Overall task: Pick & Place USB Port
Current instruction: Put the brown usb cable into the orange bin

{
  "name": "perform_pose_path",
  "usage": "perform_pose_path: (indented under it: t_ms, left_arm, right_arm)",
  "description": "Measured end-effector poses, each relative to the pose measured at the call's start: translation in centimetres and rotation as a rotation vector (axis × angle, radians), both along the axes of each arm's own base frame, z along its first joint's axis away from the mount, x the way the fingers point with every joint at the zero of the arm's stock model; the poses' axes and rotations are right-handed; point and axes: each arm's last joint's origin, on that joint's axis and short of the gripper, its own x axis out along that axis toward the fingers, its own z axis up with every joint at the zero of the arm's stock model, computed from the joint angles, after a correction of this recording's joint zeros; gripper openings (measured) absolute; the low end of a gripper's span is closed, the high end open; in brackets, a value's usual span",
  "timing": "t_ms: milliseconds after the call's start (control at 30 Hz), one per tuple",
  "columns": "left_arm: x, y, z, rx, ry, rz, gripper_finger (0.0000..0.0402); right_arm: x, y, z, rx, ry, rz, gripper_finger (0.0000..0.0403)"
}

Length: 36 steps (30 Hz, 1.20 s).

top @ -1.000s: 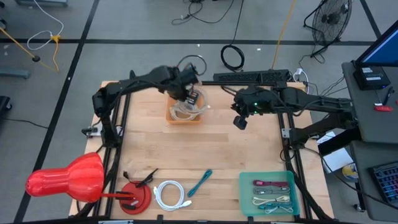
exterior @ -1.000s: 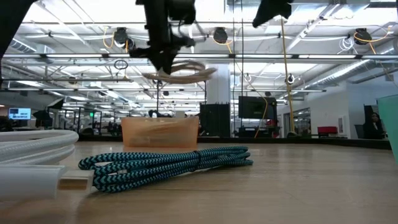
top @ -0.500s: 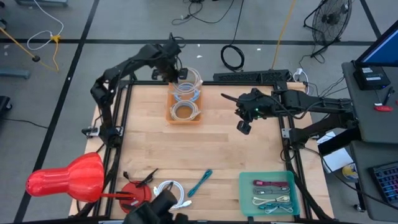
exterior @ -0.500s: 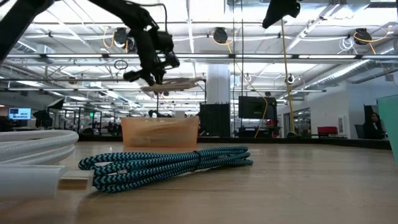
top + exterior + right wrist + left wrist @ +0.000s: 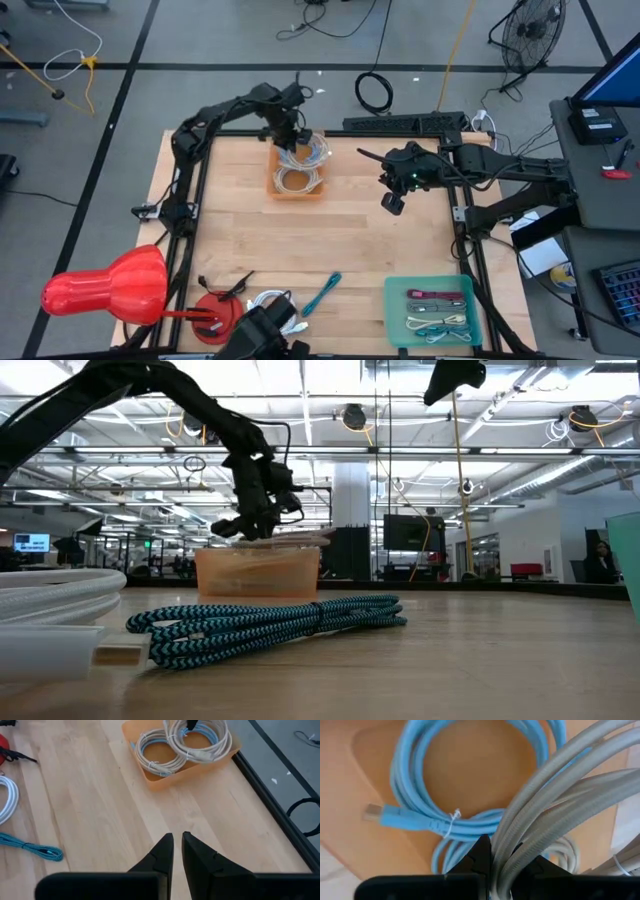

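The left gripper (image 5: 492,865) is clenched on a coil of grey cable (image 5: 555,795) and holds it just over the far end of the orange bin (image 5: 297,188), which stands at the far middle of the desk (image 5: 350,250). In the bin lie a light blue cable (image 5: 415,815) under the held coil and another grey-and-blue coil (image 5: 155,757) at the near end. The step in hand looks like setting the coil down in the bin. To do it well, I would lower until the loops rest on the blue cable, keep the whole coil inside the walls since part of it overhangs the right rim, then release and lift straight up so no strand snags. The right gripper (image 5: 177,851) waits above the desk's right far part with its jaws closed on nothing. A teal braided cable (image 5: 322,293) and a white cable (image 5: 270,305) remain at the near edge.
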Motion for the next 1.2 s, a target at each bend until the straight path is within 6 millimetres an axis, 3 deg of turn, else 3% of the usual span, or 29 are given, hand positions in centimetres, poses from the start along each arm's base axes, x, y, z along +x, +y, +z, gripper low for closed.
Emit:
perform_pose_path:
  t_ms: [300,500,800,1200]
  left_arm:
    - [-2.5,2.0,-0.1,0.019,0.063,0.064,0.0033]
    - [-2.7,2.2,-0.1,0.054,0.092,0.064,0.0033]
    - [-2.2,2.0,-0.3,0.104,0.136,0.05,0.0033]
    - [0.7,0.7,-4.0,0.071,0.176,-0.028,0.0033]
  right_arm:
    - [0.0,-0.1,0.0,-0.011,-0.002,-0.015,0.0029]
    - [0.0,-0.1,0.0,-0.018,-0.002,-0.021,0.0029]
    - [0.2,-0.1,0.2,-0.019,-0.028,-0.022,0.0029]
    - [0.2,-0.1,0.2,-0.007,-0.033,-0.035,0.0029]
